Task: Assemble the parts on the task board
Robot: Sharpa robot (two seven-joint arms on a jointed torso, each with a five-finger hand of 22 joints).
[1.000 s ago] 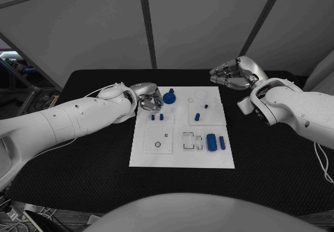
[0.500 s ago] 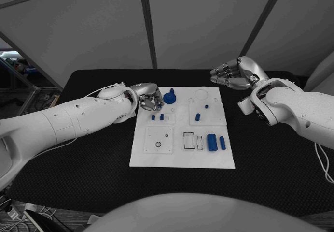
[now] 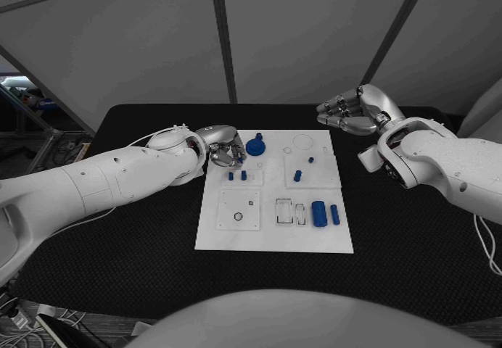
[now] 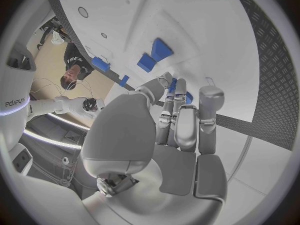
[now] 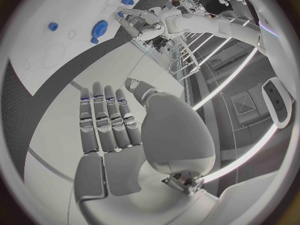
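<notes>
The white task board (image 3: pixel 272 232) lies in the middle of the black table. My left hand (image 3: pixel 220 152) hangs over the board's back left corner, beside a large blue knob-shaped part (image 3: pixel 255 145). In the left wrist view a small blue piece (image 4: pixel 172 85) sits pinched between the thumb and fingertips (image 4: pixel 180 87). Two small blue pegs (image 3: pixel 237 175) stand just in front of that hand. My right hand (image 3: pixel 350 112) is held off the board's back right corner, and its fingers (image 5: pixel 103 117) lie straight with nothing in them.
On the board stand a blue peg (image 3: pixel 296 175) and a smaller one (image 3: pixel 310 158), and two blue cylinders (image 3: pixel 324 214) lie beside open slots (image 3: pixel 284 211). An open ring outline (image 3: pixel 301 140) marks the back. Black table (image 3: pixel 125 254) surrounds the board.
</notes>
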